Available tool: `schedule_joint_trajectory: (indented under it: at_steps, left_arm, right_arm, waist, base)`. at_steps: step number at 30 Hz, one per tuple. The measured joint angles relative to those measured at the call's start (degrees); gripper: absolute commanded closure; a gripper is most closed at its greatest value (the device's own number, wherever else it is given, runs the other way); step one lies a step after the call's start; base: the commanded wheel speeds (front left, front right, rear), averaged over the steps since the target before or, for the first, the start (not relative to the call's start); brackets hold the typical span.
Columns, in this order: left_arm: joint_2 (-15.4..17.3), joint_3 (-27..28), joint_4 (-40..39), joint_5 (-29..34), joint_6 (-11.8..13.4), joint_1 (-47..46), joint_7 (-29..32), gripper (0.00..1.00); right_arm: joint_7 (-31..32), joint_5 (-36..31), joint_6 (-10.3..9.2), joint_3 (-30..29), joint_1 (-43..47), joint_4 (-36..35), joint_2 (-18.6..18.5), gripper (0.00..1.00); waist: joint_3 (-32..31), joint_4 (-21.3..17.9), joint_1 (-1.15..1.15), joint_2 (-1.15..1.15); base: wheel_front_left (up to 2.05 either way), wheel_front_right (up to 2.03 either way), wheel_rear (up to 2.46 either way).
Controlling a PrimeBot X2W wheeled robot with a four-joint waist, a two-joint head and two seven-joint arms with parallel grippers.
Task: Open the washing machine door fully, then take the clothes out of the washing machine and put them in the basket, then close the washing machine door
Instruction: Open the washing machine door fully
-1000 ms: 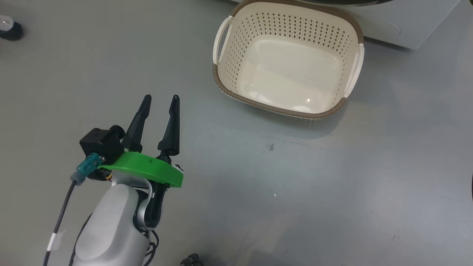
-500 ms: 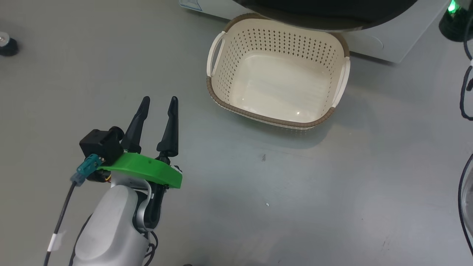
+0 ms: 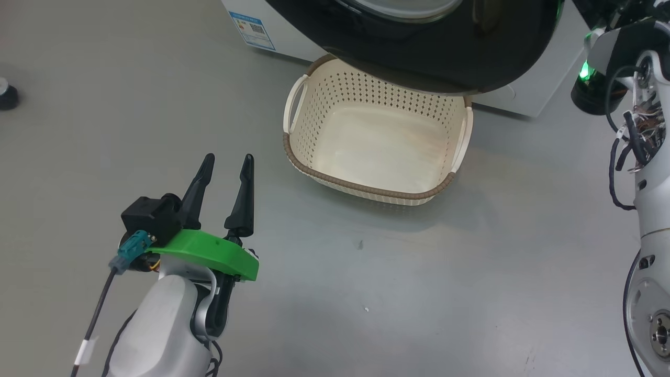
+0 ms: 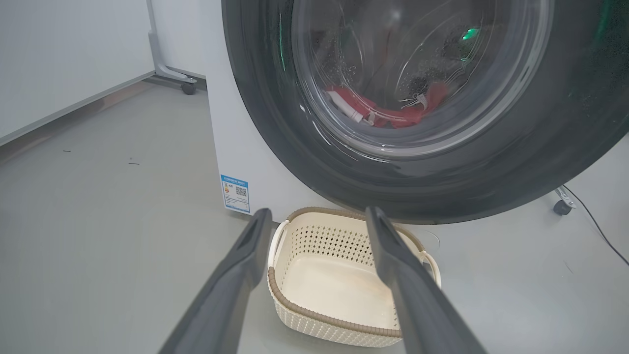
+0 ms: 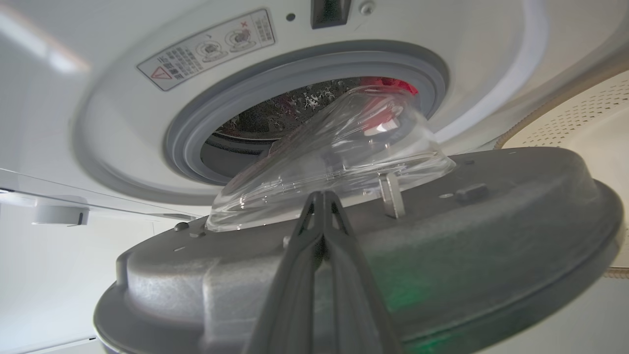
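Door ajar above the basket, red laundry in the drum

Before the small cream perforated basket with a brown rim (image 3: 366,189) (image 4: 324,319), the left gripper (image 3: 229,158) (image 4: 318,211) hovers on a raised pale forearm, dark fingers spread. The basket's far rim is hidden under the large round glossy black-rimmed door (image 3: 429,52) (image 4: 275,123) (image 5: 442,236). Beyond the basket stands the big white front-loading washing machine (image 3: 293,36) (image 4: 236,147) (image 5: 123,123); the print on its blue QR label (image 3: 253,29) (image 4: 235,192) is unreadable. Bright red clothes (image 4: 393,115) (image 5: 388,83) lie inside, blurred by glass. The right gripper (image 5: 320,196), fingers pressed together, points at the door's grey inner face; whether it touches, I cannot tell.
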Motion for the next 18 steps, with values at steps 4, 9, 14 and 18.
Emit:
schedule_joint_trajectory:
  at_steps: [4,9,14,18]
  left_arm:
    - [0.0,0.2,0.1,0.5,0.0,0.4,0.0,0.00]
    - [0.0,0.2,0.0,0.9,0.0,1.0,0.0,0.00]
    - [0.0,0.2,-0.1,0.9,0.0,1.0,0.0,0.00]
    - [0.0,0.3,-0.2,0.9,0.0,1.0,0.0,0.00]
  right_arm:
    - [0.6,0.3,0.00,0.6,1.3,0.8,0.7,1.00]
    - [0.7,0.3,-0.02,1.2,2.1,1.0,1.3,1.00]
    - [0.7,0.3,-0.02,1.2,2.2,0.9,1.4,1.00]
    - [0.5,-0.3,0.36,1.6,2.2,0.5,1.4,1.00]
  waist:
    - [-1.2,-0.5,0.00,0.00]
    - [-2.1,-1.4,0.00,0.00]
    - [-2.2,-1.8,0.00,0.00]
    - [-2.1,-2.0,0.00,0.00]
  base:
    - [0.00,0.00,0.00]
    - [0.00,0.00,0.00]
    - [0.00,0.00,0.00]
    - [0.00,0.00,0.00]
